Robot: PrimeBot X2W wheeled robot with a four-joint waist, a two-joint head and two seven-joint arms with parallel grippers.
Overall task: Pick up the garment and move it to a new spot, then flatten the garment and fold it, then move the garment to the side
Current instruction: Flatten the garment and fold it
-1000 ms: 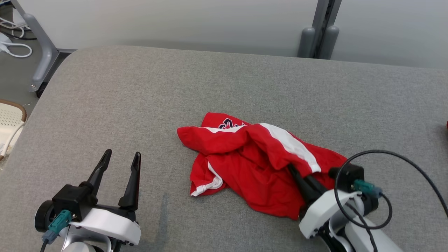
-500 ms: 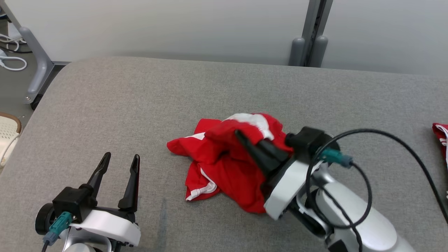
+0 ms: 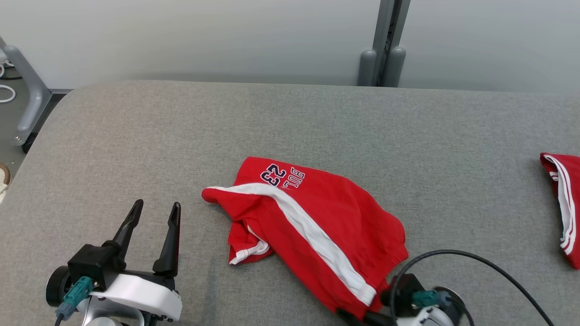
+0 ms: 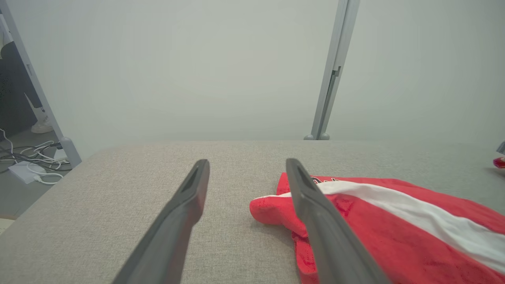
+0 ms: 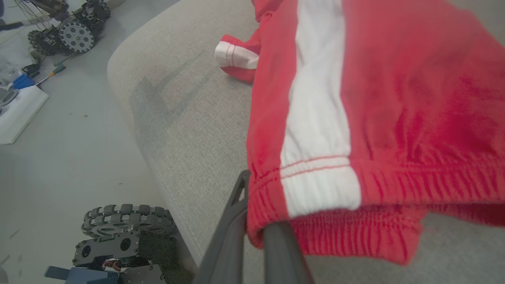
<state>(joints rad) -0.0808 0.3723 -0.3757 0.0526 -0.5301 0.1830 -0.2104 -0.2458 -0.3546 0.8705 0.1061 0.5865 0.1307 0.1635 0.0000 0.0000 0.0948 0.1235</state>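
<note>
The garment (image 3: pixel 317 213) is red with a broad white stripe, dark-and-white "23" lettering at its far end and a ribbed elastic edge; it looks more like shorts than a T-shirt. It lies spread diagonally across the middle of the grey padded table (image 3: pixel 136 136). My right gripper (image 3: pixel 358 315) sits at the view's bottom edge, shut on the garment's near ribbed edge (image 5: pixel 315 221), and one of its fingers (image 5: pixel 232 232) shows beside the cloth. My left gripper (image 3: pixel 154 210) stands open to the garment's left, touching nothing. In the left wrist view the garment (image 4: pixel 394 221) lies just right of my left gripper (image 4: pixel 246 165).
A second red piece with white stripes (image 3: pixel 562 203) lies at the table's right edge. A grey post (image 3: pixel 380 54) stands behind the table. The table's near edge drops to the floor, where a wheeled base (image 5: pixel 126 232) sits. Cables (image 4: pixel 27 165) lie on the floor at left.
My right gripper has drawn the garment's edge back over the heap toward the near edge, spreading it flat with the lettering and stripe showing. The head camera shifted. The left gripper stayed put.
</note>
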